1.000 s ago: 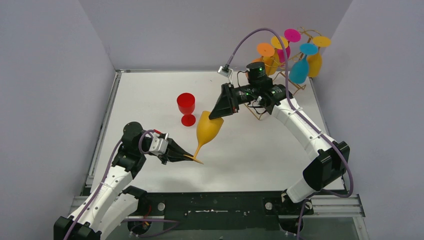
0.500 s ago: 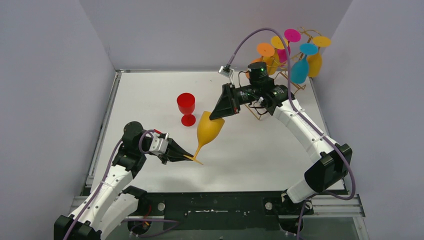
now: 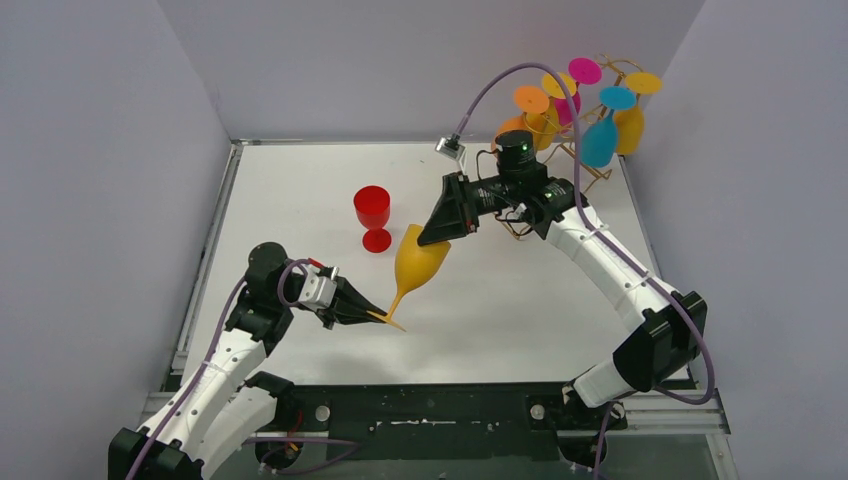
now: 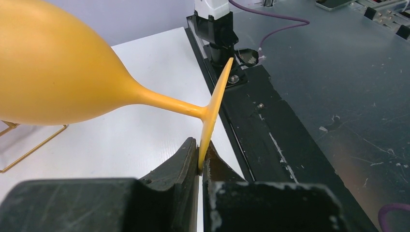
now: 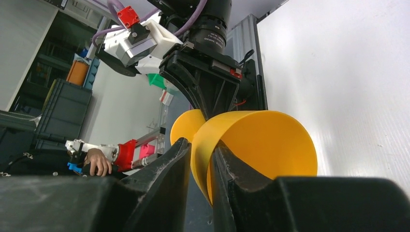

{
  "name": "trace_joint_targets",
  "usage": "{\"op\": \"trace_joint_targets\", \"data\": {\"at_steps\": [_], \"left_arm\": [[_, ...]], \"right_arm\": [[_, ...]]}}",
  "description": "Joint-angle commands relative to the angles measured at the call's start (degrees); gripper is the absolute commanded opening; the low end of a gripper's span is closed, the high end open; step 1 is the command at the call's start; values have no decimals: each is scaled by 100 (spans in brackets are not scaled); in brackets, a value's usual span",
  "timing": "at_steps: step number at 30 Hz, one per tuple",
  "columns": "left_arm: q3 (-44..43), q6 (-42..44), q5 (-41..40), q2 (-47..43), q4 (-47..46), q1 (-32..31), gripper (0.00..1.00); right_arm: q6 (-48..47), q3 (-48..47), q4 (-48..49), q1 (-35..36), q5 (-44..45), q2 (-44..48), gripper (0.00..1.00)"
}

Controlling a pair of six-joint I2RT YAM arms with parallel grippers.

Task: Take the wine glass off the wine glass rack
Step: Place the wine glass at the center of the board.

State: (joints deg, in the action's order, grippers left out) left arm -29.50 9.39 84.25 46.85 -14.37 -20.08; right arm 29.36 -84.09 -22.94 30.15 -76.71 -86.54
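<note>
A: Where's the glass [image 3: 418, 258]?
B: Off the rack [image 3: 603, 174] and well apart from it, over mid-table [image 3: 300, 190], near the red cup [image 3: 372, 210]. It's strung between both arms.
A: Grips?
B: Left gripper [image 3: 375, 316] is clamped tight on the edge of the foot [image 4: 212, 111]. Right gripper [image 3: 432, 238] straddles the bowl rim [image 5: 251, 116], one finger [image 5: 164, 169] on each side of the wall. Can't tell if it's squeezing or loose.
A: Axis?
B: Tilted. Stem runs from the left gripper up and far-right. Foot low, near-left; mouth points far-right at the right gripper.
A: Next?
B: My guess: right closes on the bowl rim, left lets go of the foot. The edge pinch could let it swivel.
</note>
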Motion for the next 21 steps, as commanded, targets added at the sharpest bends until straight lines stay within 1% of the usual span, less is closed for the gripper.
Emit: {"op": "trace_joint_targets", "data": {"at_steps": [1, 4, 6, 10, 12, 15, 16, 17, 19, 21], "left_arm": [[-155, -68, -84, 40, -19, 56, 0], [-153, -48, -118, 28, -17, 56, 0], [-153, -54, -117, 18, -5, 63, 0], [-165, -212, -154, 30, 61, 65, 0], [-163, -209, -172, 26, 66, 65, 0], [-128, -158, -334, -30, 72, 65, 1], [-115, -158, -410, -54, 69, 65, 6], [-105, -152, -483, -83, 71, 65, 8], [-100, -171, -557, -118, 81, 65, 10], [-100, -285, -642, -111, 107, 66, 16]], "right_arm": [[98, 34, 289, 140, -280, 244, 19], [72, 9, 307, 138, -215, 265, 6], [69, -1, 316, 132, -186, 281, 0], [22, 7, 340, 135, -86, 343, 0], [-121, 36, 313, 152, 132, 429, 0], [-224, 118, 378, 189, 238, 539, 0], [-241, 133, 397, 202, 272, 576, 0], [-258, 145, 416, 209, 281, 603, 0], [-284, 156, 430, 227, 296, 648, 0], [-291, 161, 428, 263, 342, 677, 0]]}}
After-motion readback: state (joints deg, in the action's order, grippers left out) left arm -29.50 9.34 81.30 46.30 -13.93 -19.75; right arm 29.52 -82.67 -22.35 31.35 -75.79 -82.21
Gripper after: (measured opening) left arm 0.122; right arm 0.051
